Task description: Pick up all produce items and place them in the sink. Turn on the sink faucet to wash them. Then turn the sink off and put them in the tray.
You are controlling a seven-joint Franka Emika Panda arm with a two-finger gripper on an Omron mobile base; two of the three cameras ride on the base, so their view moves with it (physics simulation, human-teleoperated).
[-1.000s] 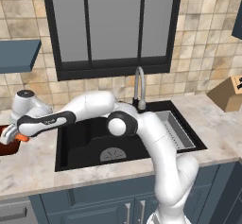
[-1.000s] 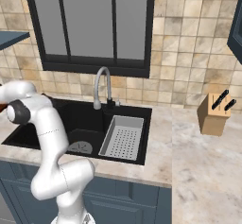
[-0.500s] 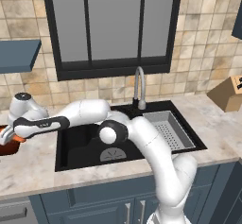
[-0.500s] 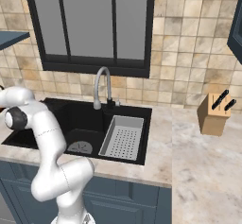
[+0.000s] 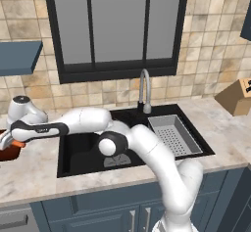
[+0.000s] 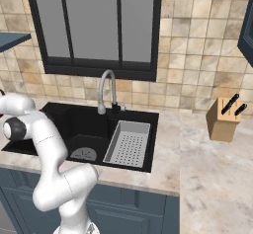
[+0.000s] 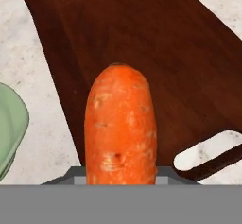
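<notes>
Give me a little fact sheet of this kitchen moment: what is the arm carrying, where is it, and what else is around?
carried item: small orange carrot, held in the gripper
below the carrot: dark reddish-brown shallow tray with cut-out handles, on the marble counter
beside the tray: edge of a pale green rounded object, too little shown to name
arm position: stretched far to its left, away from the black rectangular sink
sink contents: light grey perforated drainer basket
faucet: silver gooseneck tap, no water visible
far right: wooden knife block
</notes>
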